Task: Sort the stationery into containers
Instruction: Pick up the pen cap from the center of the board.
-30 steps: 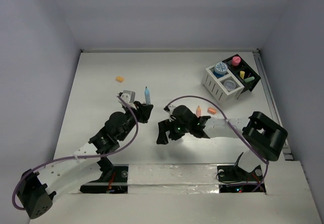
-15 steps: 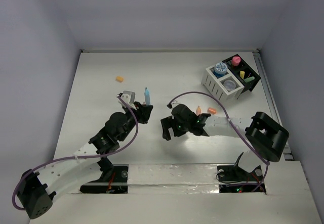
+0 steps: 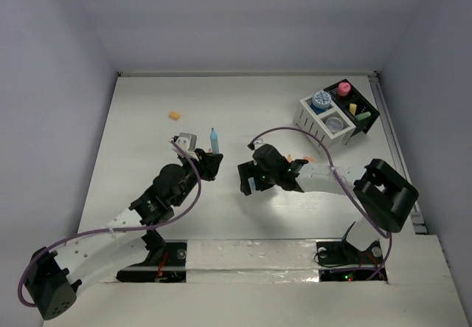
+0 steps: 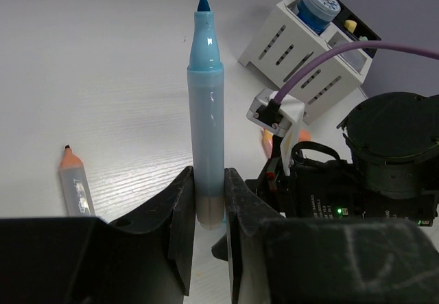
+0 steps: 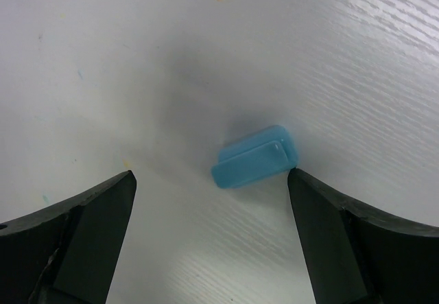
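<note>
Blue marker [image 4: 206, 112] — smooth cylinder, pointed tip | blue cap [image 5: 254, 158] — rounded, glossy

Light-blue marker [image 4: 206, 112], blue cap [image 5: 255, 157], white-and-black organizer [image 3: 336, 114].

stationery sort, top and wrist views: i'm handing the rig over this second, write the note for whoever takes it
Left pincer: shut on the blue marker, gripped at its base end, well left of the organizer.
Right pincer: open, low over the table, one finger either side of the blue cap; not gripped yet.
Done: blue jar, grey jar, pink piece, yellow piece and green piece sit in the organizer.
Left: the marker, the cap, the orange capsule far left, and the orange-tipped pen lying on the table.
</note>
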You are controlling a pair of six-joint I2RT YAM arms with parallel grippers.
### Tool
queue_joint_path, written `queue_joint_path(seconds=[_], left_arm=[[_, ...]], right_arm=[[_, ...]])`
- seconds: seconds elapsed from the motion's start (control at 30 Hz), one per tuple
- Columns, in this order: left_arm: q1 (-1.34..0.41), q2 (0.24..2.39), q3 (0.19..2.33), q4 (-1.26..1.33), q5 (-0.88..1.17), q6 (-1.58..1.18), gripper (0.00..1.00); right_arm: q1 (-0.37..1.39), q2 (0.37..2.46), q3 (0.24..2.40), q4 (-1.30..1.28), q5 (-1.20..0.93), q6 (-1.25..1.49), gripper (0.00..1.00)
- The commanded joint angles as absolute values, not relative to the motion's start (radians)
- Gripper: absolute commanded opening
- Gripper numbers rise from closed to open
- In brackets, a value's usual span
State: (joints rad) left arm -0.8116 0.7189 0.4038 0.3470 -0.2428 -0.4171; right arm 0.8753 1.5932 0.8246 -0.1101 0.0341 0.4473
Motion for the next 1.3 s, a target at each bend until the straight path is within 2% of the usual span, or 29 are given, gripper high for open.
queue_joint_path(seconds=[0.0,0.1,0.23,0.33,0.43,0.7,0.77,0.83,0.9,1.03,1.1,1.17,1.2,1.27], left_arm=[[-0.813,0.715,0.403,0.387,-0.247,-0.425,0.00],[-0.813,0.710,0.400,0.383,-0.247,-0.425,0.00],[-0.813,0.716,0.396,0.396,-0.244,-0.428,0.00],[-0.813,0.716,0.397,0.394,-0.244,-0.431,0.00],[-0.813,0.700,0.396,0.382,-0.253,-0.428,0.00],[-0.813,0.695,0.397,0.377,-0.256,-0.425,0.00],[-0.813,0.693,0.397,0.376,-0.256,-0.423,0.00],[-0.813,0.689,0.397,0.374,-0.258,-0.423,0.00],[-0.813,0.687,0.397,0.373,-0.259,-0.423,0.00],[-0.813,0.686,0.399,0.370,-0.262,-0.422,0.00],[-0.813,0.686,0.399,0.367,-0.262,-0.420,0.00],[-0.813,0.690,0.399,0.364,-0.262,-0.420,0.00],[-0.813,0.690,0.400,0.365,-0.261,-0.420,0.00],[-0.813,0.696,0.400,0.364,-0.255,-0.423,0.00]], right_arm=[[0.876,1.629,0.870,-0.068,0.038,0.440,0.96],[0.876,1.641,0.888,-0.090,0.048,0.439,0.90],[0.876,1.657,0.922,-0.113,0.060,0.425,0.90],[0.876,1.677,0.954,-0.139,0.086,0.411,0.85],[0.876,1.689,0.960,-0.153,0.110,0.405,0.70],[0.876,1.721,0.963,-0.164,0.150,0.396,0.68],[0.876,1.729,0.971,-0.184,0.178,0.387,0.62],[0.876,1.741,0.988,-0.199,0.189,0.371,0.60],[0.876,1.756,0.997,-0.222,0.209,0.364,0.54],[0.876,1.770,1.006,-0.253,0.239,0.348,0.48],[0.876,1.773,1.006,-0.261,0.252,0.344,0.43],[0.876,1.778,1.008,-0.268,0.261,0.342,0.30],[0.876,1.779,1.009,-0.268,0.262,0.341,0.18],[0.876,1.778,1.015,-0.272,0.271,0.337,0.07]])
